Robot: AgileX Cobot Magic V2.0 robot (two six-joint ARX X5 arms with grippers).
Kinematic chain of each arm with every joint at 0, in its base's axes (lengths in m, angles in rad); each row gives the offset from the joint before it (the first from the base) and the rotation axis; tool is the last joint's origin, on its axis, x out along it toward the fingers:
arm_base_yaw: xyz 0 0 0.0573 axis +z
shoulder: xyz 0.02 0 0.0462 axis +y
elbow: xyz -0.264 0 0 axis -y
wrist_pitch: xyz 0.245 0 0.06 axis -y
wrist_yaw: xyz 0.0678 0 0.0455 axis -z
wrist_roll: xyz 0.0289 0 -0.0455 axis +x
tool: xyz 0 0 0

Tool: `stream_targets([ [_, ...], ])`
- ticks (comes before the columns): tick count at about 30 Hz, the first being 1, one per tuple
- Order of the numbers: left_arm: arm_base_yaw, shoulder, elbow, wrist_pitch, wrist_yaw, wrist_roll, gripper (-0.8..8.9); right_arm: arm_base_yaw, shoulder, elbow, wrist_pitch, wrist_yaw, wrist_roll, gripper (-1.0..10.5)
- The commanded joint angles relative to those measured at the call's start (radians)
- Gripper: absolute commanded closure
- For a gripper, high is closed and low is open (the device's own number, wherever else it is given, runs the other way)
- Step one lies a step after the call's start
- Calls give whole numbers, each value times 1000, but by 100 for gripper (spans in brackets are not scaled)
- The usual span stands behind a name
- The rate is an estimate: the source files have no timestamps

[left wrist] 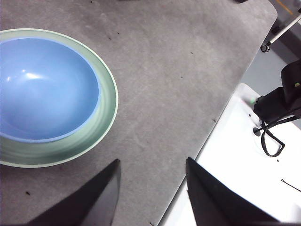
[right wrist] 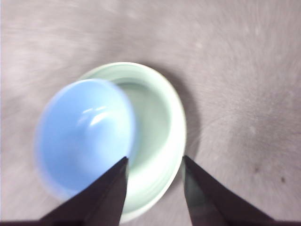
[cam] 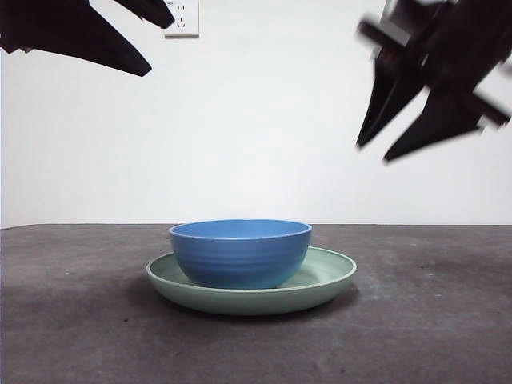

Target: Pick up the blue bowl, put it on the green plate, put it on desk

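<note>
The blue bowl [cam: 240, 254] sits upright in the green plate [cam: 328, 276], which rests on the desk [cam: 432, 320] at the middle. My right gripper [cam: 374, 154] hangs open and empty high at the upper right, blurred; in the right wrist view its jaws [right wrist: 155, 157] are apart above the plate's rim [right wrist: 160, 122] beside the bowl [right wrist: 80, 136]. My left gripper [cam: 160, 48] is open and empty at the top left; in the left wrist view it [left wrist: 153, 160] is over bare desk, off to the side of the bowl [left wrist: 42, 89] and plate [left wrist: 106, 113].
A white wall with a socket [cam: 182, 18] stands behind the desk. In the left wrist view the desk's edge meets a white surface [left wrist: 235, 165] with a black strapped device [left wrist: 282, 103] on it.
</note>
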Motion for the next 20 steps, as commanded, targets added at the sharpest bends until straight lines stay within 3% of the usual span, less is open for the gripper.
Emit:
stream_targets([
  [1, -6, 3, 8, 4, 5, 5, 588, 12, -85, 18, -70, -29, -80, 763],
  [13, -6, 3, 8, 4, 5, 5, 588, 94, -406, 13, -426, -38, -178, 763],
  [20, -6, 3, 8, 4, 5, 5, 588, 128, -497, -32, -456, -39, -180, 763],
])
